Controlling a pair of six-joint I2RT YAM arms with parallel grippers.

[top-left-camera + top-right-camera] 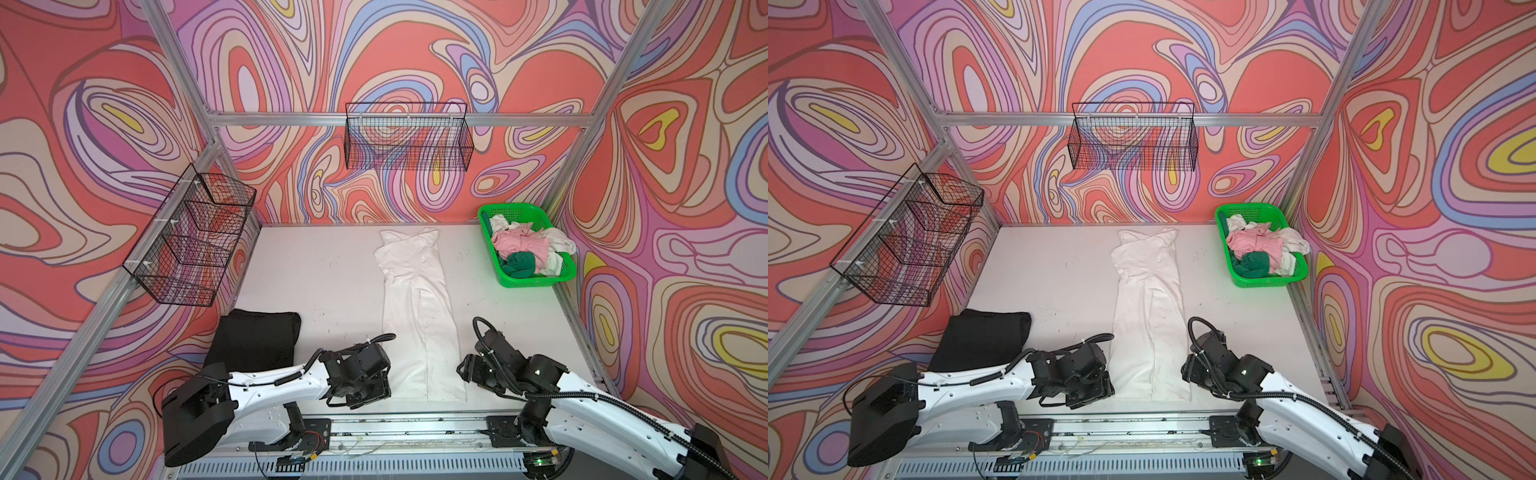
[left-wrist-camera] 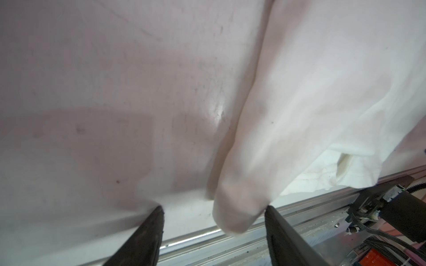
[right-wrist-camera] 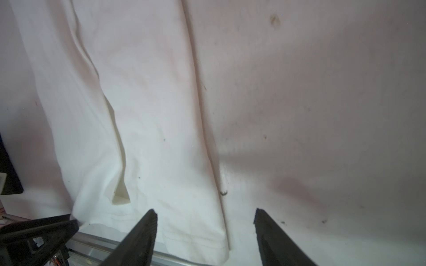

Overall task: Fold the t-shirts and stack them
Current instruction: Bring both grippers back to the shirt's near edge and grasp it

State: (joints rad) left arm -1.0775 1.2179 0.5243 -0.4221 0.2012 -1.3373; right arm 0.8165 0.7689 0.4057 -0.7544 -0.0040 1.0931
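While both top views showed the off-white shirt (image 1: 415,316) as a narrow folded strip running from the surface's (image 1: 316,282) far edge to its near edge, only the wrist views showed the claws close up. The left claw (image 2: 214,208) stood spread astride the shirt's soft rolled near-left corner; the right claw (image 3: 205,213) stood spread over its stitched hem. A black shirt (image 1: 253,336) lay folded at the near left corner; a green lattice basket (image 1: 528,282) of crumpled shirts (image 1: 515,245) sat in the far right corner.
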